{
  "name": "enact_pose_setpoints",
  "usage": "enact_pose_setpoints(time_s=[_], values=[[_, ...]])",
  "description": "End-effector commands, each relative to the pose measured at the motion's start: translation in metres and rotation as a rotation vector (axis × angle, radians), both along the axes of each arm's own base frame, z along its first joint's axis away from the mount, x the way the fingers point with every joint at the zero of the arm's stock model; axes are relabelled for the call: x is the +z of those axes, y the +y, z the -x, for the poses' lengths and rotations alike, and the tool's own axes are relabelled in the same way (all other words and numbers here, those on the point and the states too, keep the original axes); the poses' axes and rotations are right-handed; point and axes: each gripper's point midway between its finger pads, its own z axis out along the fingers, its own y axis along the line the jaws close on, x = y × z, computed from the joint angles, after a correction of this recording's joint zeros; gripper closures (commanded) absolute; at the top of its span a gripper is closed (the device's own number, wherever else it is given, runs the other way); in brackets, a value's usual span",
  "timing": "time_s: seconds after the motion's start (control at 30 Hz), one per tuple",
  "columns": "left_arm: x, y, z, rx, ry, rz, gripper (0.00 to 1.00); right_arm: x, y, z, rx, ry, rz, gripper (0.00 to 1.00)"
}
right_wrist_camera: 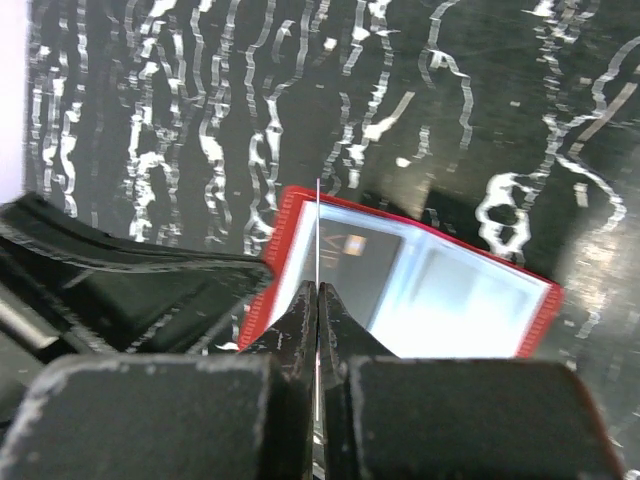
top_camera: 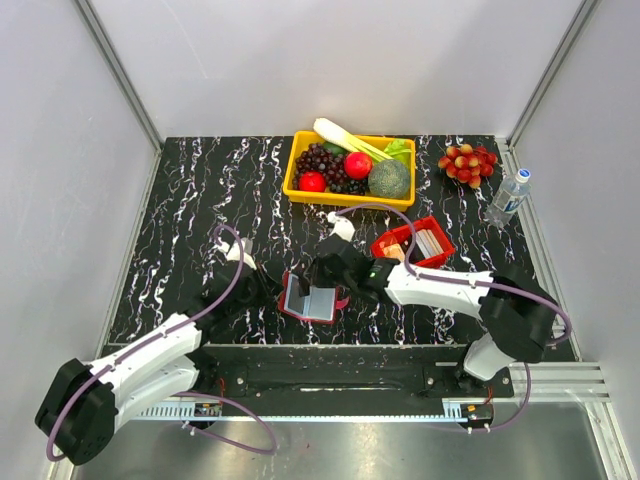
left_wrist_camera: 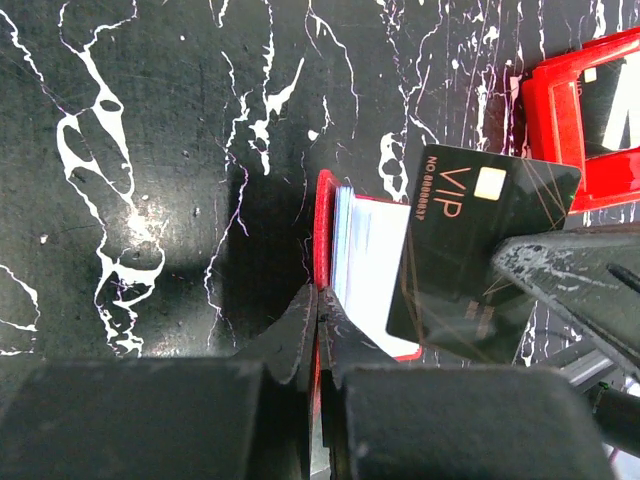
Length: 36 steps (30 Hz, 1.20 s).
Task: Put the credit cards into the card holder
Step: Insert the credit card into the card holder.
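Observation:
The card holder (top_camera: 303, 299) lies open mid-table, dark red outside with pale blue-grey pockets (right_wrist_camera: 470, 295). My left gripper (left_wrist_camera: 322, 296) is shut on the raised edge of its red left cover (left_wrist_camera: 323, 215); in the top view the left gripper (top_camera: 282, 288) is at the holder's left side. My right gripper (right_wrist_camera: 318, 290) is shut on a black credit card marked VIP (left_wrist_camera: 470, 250), seen edge-on as a thin line (right_wrist_camera: 318, 225) over the holder's left pocket. In the top view the right gripper (top_camera: 333, 280) hangs just above the holder. More credit cards (top_camera: 428, 243), whitish and tan, sit in a red tray.
The bright red tray (top_camera: 386, 241) stands right of the holder, also at the upper right of the left wrist view (left_wrist_camera: 545, 110). A yellow basket (top_camera: 293, 176) of fruit and vegetables, a red fruit bunch (top_camera: 467, 163) and a water bottle (top_camera: 508, 197) stand at the back.

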Motion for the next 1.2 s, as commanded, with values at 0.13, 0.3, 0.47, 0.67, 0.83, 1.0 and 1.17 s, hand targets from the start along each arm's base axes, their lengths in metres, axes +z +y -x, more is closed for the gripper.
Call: enact_pose_setpoints(time_s=[0.13,0.3,0.47,0.67,0.83,1.0,1.17], values=[[0.016,-0.008,-0.004,-0.008,-0.044,0.069,1.00,0.049,0.042,-0.013,-0.142,-0.151,-0.142,1.00],[0.017,-0.008,-0.004,-0.010,-0.044,0.068,1.00,0.042,0.044,-0.012,-0.146,-0.161,-0.091,1.00],[0.016,-0.008,-0.004,-0.010,-0.042,0.065,1.00,0.038,0.039,-0.013,-0.166,-0.179,-0.046,1.00],[0.016,-0.008,-0.004,-0.007,-0.042,0.065,1.00,0.024,0.035,-0.008,-0.152,-0.164,0.003,1.00],[0.015,-0.007,-0.004,-0.006,-0.042,0.065,1.00,0.021,0.037,-0.008,-0.143,-0.164,0.015,1.00],[0.015,-0.008,-0.004,-0.009,-0.042,0.066,1.00,0.019,0.033,-0.009,-0.147,-0.170,0.040,1.00],[0.013,-0.007,-0.003,-0.006,-0.038,0.063,1.00,0.020,0.030,-0.009,-0.142,-0.178,0.063,1.00]])
